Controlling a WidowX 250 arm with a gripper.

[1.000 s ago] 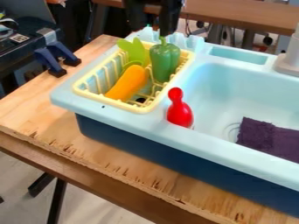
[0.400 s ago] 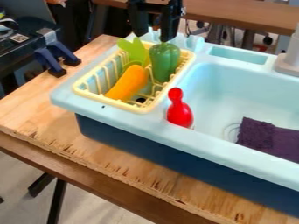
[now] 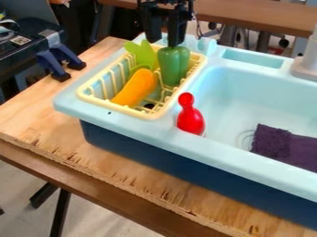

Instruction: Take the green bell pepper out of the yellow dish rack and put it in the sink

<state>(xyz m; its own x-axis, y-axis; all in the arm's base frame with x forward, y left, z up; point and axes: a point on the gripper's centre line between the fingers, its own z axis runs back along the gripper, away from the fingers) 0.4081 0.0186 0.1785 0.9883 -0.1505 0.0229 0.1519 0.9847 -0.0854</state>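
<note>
Pincer (image 3: 164, 44), black, two fingers apart, over the rear of the rack (image 3: 116, 109). Directly beneath, at one fingertip: pepper (image 3: 174, 67), green, upright in the rack, top partly hidden; contact unclear. Below and left of the pincer in view: carrot (image 3: 134, 88), orange, leaning in the same rack; leafy piece (image 3: 143, 54), light green, beside it. Farther below, slightly right: pin (image 3: 190, 121), red, upright at the rim of the sink (image 3: 248, 83), pale blue. Lower right, well apart: cloth (image 3: 278, 144), purple, in the basin.

Black arm (image 3: 166, 3); black gripper (image 3: 163, 43) with two blocky fingers (image 3: 178, 28).
</note>
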